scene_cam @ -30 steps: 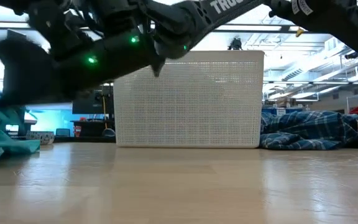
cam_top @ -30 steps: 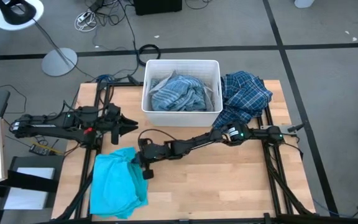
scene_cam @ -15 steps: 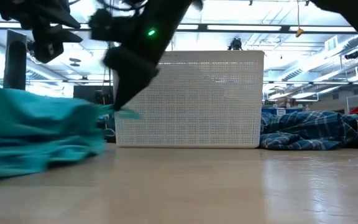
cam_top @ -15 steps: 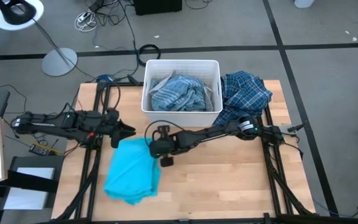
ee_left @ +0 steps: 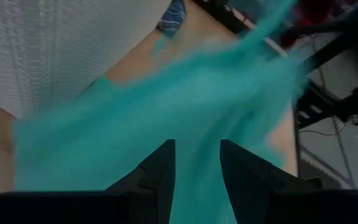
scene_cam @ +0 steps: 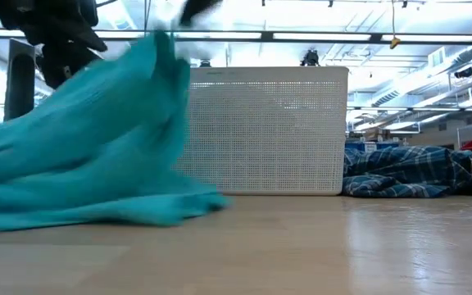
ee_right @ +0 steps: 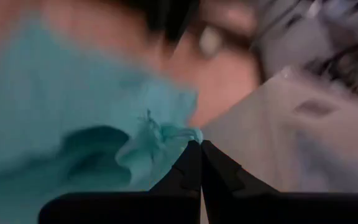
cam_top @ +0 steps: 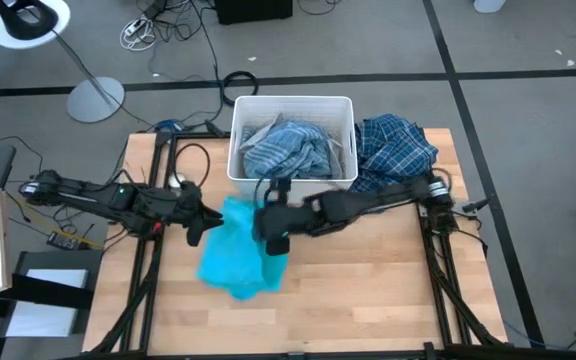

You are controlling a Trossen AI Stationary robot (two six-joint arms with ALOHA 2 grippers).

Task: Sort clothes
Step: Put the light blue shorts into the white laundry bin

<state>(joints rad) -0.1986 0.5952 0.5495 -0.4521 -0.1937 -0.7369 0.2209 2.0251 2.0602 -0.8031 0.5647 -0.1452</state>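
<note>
— Where is the turquoise garment [cam_top: 236, 258]?

— On the wooden table [cam_top: 368, 290], in a bunched heap just in front of the white bin [cam_top: 292, 103], toward the bin's 7 o'clock corner. In the low view one edge of it is lifted up high in front of the bin's wall while the rest trails on the tabletop.

— Who has it?

— The right gripper [cam_top: 271, 232]. Its fingers [ee_right: 194, 168] are pressed tightly together on a fold of the turquoise cloth, at the garment's 2 o'clock edge.

— And the left gripper [cam_top: 205, 217]?

— It sits at the garment's 10 o'clock edge, fingers [ee_left: 160, 171] spread partway with a gap between them — turquoise fabric shows right in front, but I cannot tell whether it grips any.

— The other clothes?

— A blue-grey striped shirt [cam_top: 288, 148] lies inside the bin. The navy-white plaid shirt [cam_top: 393, 150] is heaped on the table at the bin's 3 o'clock side, touching its wall.
</note>
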